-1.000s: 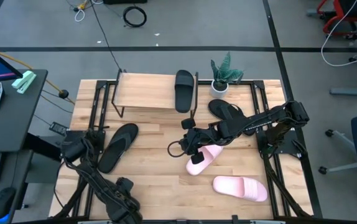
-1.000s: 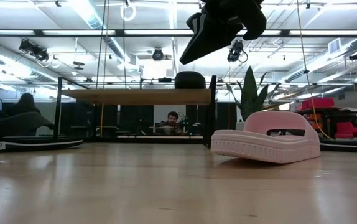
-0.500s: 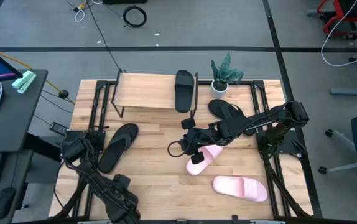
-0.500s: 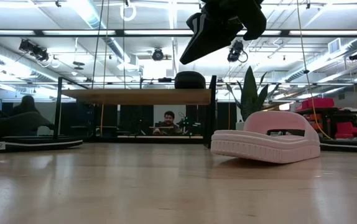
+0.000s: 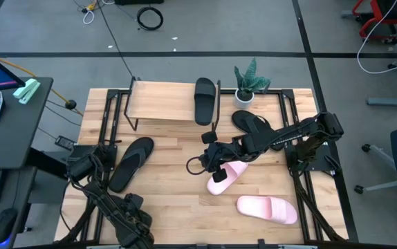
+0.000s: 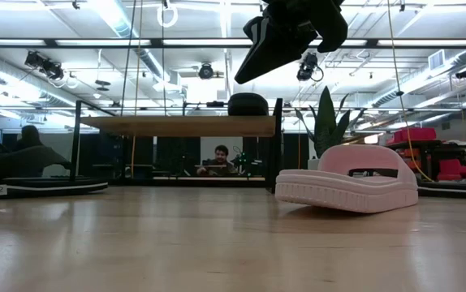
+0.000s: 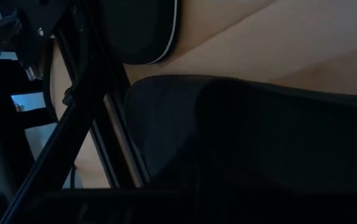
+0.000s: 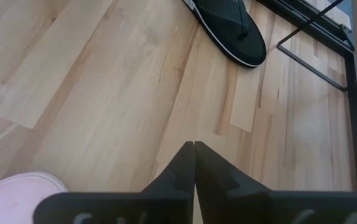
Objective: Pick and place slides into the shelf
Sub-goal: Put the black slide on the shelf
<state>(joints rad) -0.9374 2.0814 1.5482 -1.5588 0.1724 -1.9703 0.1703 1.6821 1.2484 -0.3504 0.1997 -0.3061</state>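
Right end effector (image 5: 210, 156), fingers pressed together and empty mid-counter, hovers just beside the tilted pink slide (image 5: 226, 176), nearer than the left arm.

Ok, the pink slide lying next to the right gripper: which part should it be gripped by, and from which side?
Probably the wide strap of the pink slide, approached from above. The slide sits sole-down, and in the low view the strap arches clear of the footbed, leaving an opening a finger could slip into. The right gripper hangs shut beside it and would need to open first.
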